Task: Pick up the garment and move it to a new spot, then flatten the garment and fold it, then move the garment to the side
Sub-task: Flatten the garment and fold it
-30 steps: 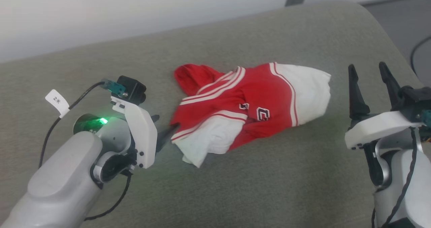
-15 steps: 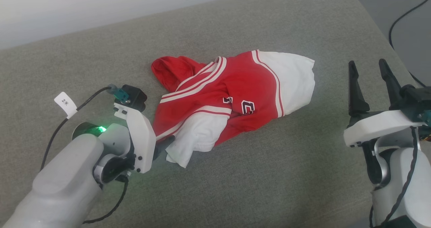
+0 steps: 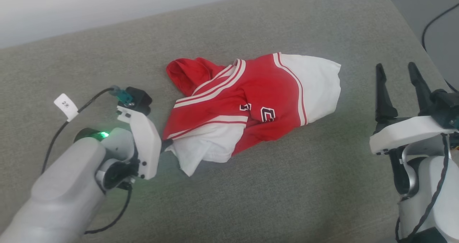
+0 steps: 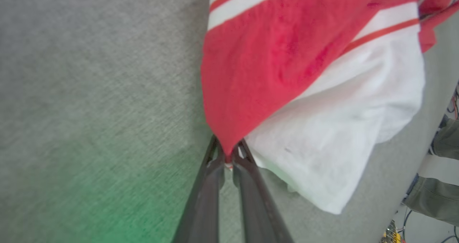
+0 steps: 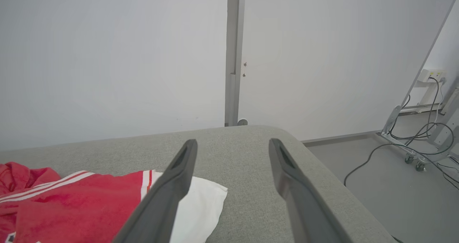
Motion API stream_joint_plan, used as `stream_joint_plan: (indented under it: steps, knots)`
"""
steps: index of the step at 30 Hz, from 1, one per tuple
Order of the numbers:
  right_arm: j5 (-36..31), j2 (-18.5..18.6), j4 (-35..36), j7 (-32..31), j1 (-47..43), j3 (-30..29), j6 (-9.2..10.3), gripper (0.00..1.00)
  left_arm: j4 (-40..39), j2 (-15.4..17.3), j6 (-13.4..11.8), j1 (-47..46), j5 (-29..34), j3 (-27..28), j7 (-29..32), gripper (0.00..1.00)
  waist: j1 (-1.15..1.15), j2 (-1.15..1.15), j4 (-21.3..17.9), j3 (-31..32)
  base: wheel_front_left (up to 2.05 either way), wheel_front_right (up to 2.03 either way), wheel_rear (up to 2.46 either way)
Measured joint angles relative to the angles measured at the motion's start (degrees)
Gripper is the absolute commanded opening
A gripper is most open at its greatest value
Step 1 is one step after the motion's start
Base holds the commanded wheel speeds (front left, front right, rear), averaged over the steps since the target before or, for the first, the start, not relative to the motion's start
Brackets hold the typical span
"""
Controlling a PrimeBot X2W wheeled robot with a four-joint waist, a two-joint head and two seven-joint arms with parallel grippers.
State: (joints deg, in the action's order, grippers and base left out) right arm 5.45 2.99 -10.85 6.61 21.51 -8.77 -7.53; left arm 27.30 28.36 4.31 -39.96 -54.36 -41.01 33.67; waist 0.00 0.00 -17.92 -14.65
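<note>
Grey woven-covered table top underneath everything, rounded at its far right corner. Crumpled on its middle, the garment: red body, white sleeves, red-and-white striped trim, one white sleeve folded across the near side. Left gripper at the garment's left edge, fingers nearly together, pinching a red corner of cloth between the tips, low against the table top. Right gripper well apart from the garment, over the table top's right end, fingers spread wide, gripping nothing, tips pointing toward the back wall. Small black-and-white characters on the red front. White tag on the left arm's cable, green light glowing near it.
</note>
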Motion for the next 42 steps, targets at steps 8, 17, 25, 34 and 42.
stream_joint_plan:
  steps: [8,17,25,34,42]
  knots:
    - [-1.1,0.0,0.3,-0.6,-0.8,-2.1,0.0,1.0,-2.4,5.7,-0.9,0.5,0.9,1.5,-1.4,0.0,0.0,0.0,2.0,1.8,0.0,0.0,0.0]
    - [-2.0,0.0,0.9,-2.5,-3.0,-2.7,0.0,1.0,-6.1,16.2,-3.4,3.6,2.8,2.9,-0.9,0.0,0.0,0.0,4.1,4.2,0.0,0.0,0.0]
    - [-2.0,0.0,1.7,-3.4,-4.2,-2.5,0.0,1.0,-5.4,18.9,-5.6,6.9,1.8,4.3,-1.1,0.0,0.0,0.0,4.8,4.8,0.0,0.0,0.0]
    - [-1.9,0.0,2.3,-3.9,-4.3,-2.4,0.0,1.0,-2.4,15.5,-5.1,7.1,1.0,4.2,-3.3,1.0,0.0,0.0,5.8,4.1,0.0,0.0,0.0]
    - [-2.0,0.0,2.8,-4.2,-4.3,-3.3,0.0,1.0,-4.0,14.9,-6.0,7.0,-1.0,4.7,-1.3,1.0,0.0,0.0,7.7,4.3,0.0,0.0,0.0]
